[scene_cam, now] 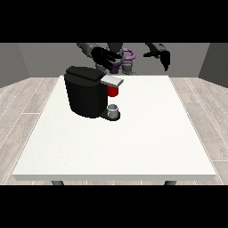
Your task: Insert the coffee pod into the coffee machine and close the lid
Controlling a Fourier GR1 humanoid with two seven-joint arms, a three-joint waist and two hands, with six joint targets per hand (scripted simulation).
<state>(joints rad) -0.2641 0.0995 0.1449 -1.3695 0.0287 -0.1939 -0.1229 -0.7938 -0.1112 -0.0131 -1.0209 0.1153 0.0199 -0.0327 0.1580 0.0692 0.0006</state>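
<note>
Both hands [106, 56] [163, 56] hover open-fingered (holding nothing), only the one at the view's left above boxy black coffee machine [84, 91].

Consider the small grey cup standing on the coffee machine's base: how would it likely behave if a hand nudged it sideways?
The grey cup looks small and squat, so it would probably slide rather than tip. It stands near the edge of the base of the coffee machine, so a nudge could push it onto the white table. Being round, it might roll if toppled.

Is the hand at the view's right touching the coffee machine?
No. The hand at the view's right hangs in the air beyond the table's far edge, well apart from the coffee machine.
</note>
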